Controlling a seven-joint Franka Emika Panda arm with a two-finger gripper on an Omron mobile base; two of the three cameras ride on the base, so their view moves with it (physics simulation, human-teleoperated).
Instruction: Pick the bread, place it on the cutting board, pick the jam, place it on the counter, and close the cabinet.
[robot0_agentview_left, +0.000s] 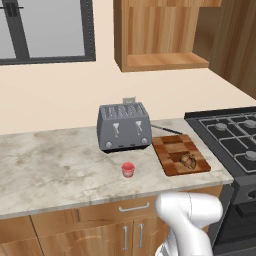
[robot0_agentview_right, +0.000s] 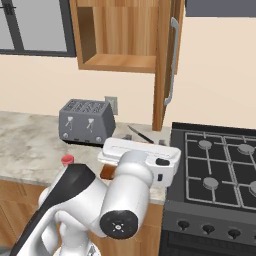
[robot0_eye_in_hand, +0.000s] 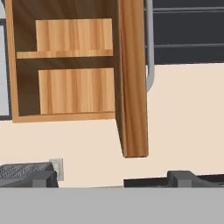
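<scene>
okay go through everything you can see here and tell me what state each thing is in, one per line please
bread: resting on the cutting board
jam: upright on the counter, lid on
cabinet: door swung open, shelves bare
toaster: slots empty
gripper: fingertips apart, holding nothing

We are seeing the bread (robot0_agentview_left: 188, 161), a knotted brown roll, lying on the chequered wooden cutting board (robot0_agentview_left: 172, 148) near its front right corner. The red jam (robot0_agentview_left: 128, 170) jar is standing upright on the marbled counter (robot0_agentview_left: 55, 165), in front of the toaster and left of the board. The wall cabinet (robot0_agentview_right: 120, 35) is hanging open, its door (robot0_eye_in_hand: 132, 78) swung outward edge-on.
</scene>
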